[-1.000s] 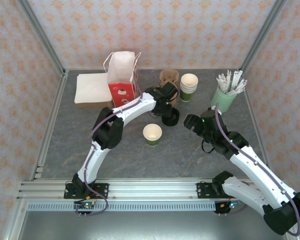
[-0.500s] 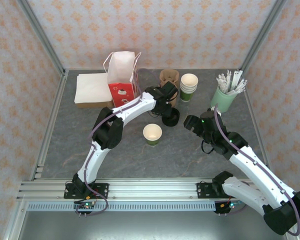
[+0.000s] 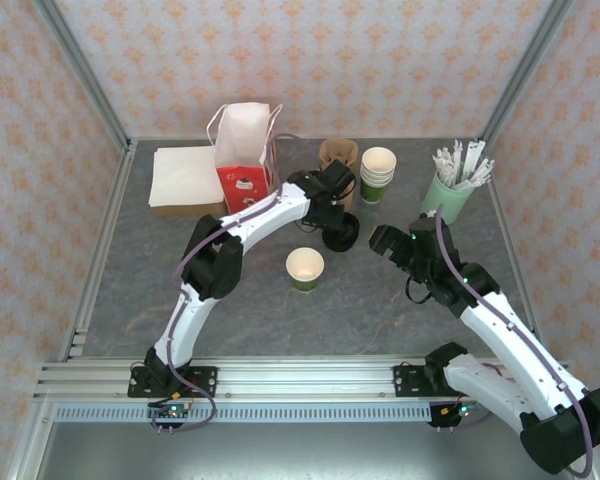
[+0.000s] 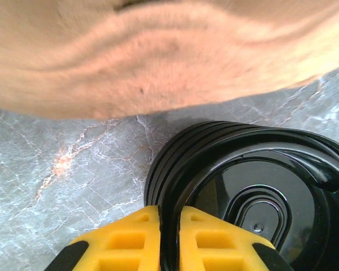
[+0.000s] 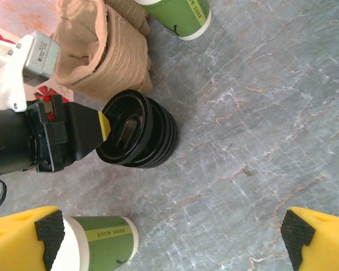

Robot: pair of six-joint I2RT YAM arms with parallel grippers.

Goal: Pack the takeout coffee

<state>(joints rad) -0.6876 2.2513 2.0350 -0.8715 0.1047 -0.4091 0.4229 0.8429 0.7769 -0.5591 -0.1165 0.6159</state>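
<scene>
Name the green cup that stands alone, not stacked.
The open cup mid-table, nearest the arm bases; the others sit nested in a stack farther back.

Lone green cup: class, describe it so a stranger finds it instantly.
Find the red-and-white paper bag at the back of the table. Centrally, near the stack of black lids, the lone green cup stands lidless, cream inside, not stacked like the cups behind.

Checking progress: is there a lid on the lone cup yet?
No, the lone cup stands open, its cream inside showing.
</scene>
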